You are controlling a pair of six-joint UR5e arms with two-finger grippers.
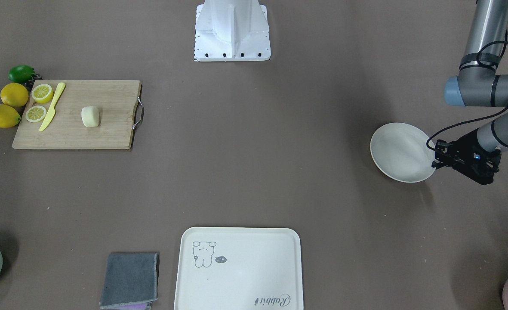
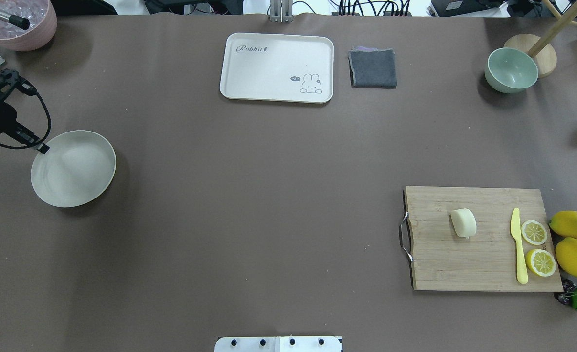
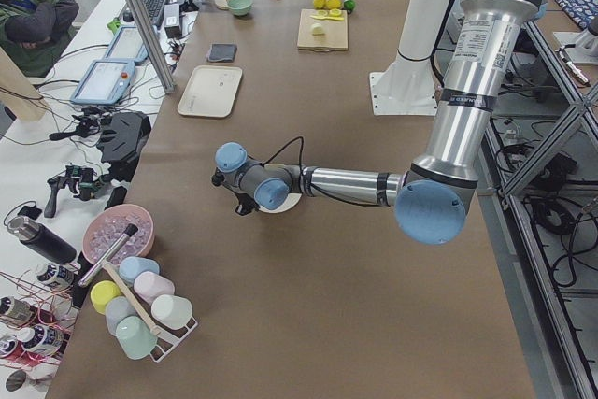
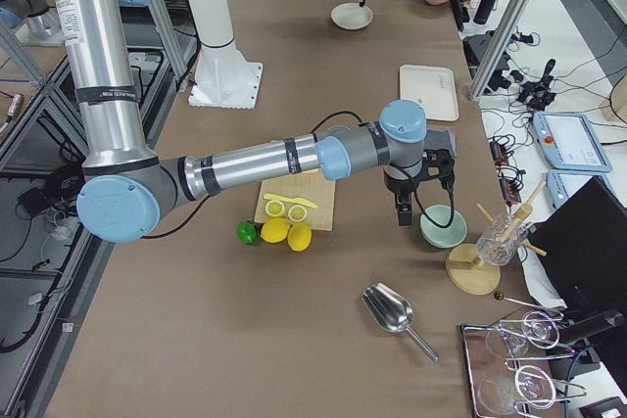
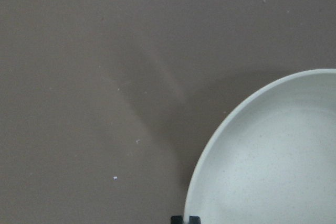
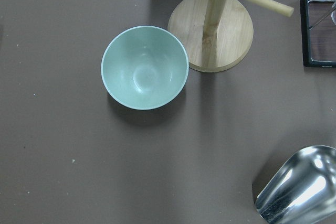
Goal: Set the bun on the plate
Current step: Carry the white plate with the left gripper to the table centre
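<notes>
Plate [image 5: 273, 156] fills the lower right corner of the left wrist view. Left gripper [image 5: 185, 219] sits at its rim, jaws nearly together, apparently pinching it. Bun [image 2: 464, 223] lies on the board [image 2: 444, 264], well apart from the plate, at the opposite end of the worktop [image 2: 249, 195]. Right gripper [image 4: 403, 217] hangs over the green bowl [image 6: 144, 67]; its jaws are wide apart.

Risks (judgement):
- A rim-only hold may let the plate tip or slip if it is moved.
- Bun is smooth and rounded, so an off-centre squeeze could pop it loose or roll it.
- Knife [image 2: 519, 244] and lemon halves [image 2: 534, 232] near the bun invite a wrong pick.

Containers:
- Plate: nothing.
- Green bowl: nothing.
- Tray [image 2: 268, 66]: nothing.
- Pink bowl [image 2: 17, 24]: pale lumps and a handled tool.
</notes>
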